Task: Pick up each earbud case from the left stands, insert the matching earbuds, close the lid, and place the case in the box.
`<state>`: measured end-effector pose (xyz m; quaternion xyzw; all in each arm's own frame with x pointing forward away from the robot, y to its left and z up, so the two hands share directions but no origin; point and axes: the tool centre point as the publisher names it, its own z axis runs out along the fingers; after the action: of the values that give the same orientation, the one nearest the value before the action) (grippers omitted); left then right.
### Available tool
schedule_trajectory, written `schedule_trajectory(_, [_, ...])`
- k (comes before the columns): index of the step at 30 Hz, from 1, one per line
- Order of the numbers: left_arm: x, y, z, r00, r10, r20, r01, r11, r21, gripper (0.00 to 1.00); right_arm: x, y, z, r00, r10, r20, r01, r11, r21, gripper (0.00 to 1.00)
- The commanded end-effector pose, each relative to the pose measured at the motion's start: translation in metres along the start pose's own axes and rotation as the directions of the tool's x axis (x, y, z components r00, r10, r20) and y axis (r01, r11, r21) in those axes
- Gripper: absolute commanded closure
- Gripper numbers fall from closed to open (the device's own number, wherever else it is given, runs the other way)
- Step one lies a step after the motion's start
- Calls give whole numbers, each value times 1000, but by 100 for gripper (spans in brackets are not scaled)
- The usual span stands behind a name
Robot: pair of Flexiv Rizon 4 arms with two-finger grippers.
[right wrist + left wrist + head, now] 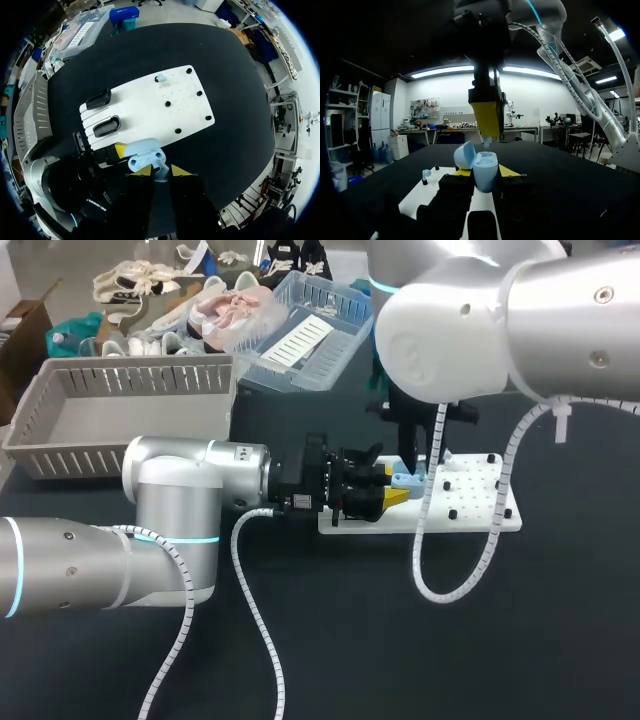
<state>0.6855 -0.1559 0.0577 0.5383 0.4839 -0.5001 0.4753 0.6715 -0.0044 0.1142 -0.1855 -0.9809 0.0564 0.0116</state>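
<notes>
One earbud case [405, 479] is in hand, and the job looks partway through its first round. It sits at the centre of the head view, at the near left end of the white board [480, 502], with the left claw [392, 492] pinching it from both sides. Its lid [465, 155] is tipped open.

The right claw [161, 170] hangs straight above the open case. Its yellow tips are drawn almost together on a small pale earbud [485, 143], just short of the cavity. I judge the step in hand to be seating that piece.

A second small blue piece [161, 78] stands on the board well ahead of the right claw, likely the other earbud waiting its turn. Both black stands [97, 99] on the board, beyond the case from the right claw, hold nothing.

Nothing shows inside the grey box [60, 455] at the upper left of the head view, so no case seems to be delivered yet. For this case, what remains is to fit both earbuds, shut the lid and carry it across the dark worktop [500, 640] to the box. Any further case is out of sight.
</notes>
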Motion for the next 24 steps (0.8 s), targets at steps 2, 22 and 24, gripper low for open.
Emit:
schedule_trajectory(2, [1,1,0,1000,0,0,0,1000,2,100,-1,3,3,1000,-4,4,4,1000,3,100])
schedule_trajectory(22, [1,1,0,1000,0,0,0,1000,2,100,-5,2,8,1000,-2,3,2,1000,24,100])
schedule_trajectory(24, [1,1,0,1000,0,0,0,1000,2,100,-6,3,9,1000,-3,1,3,1000,25,100])
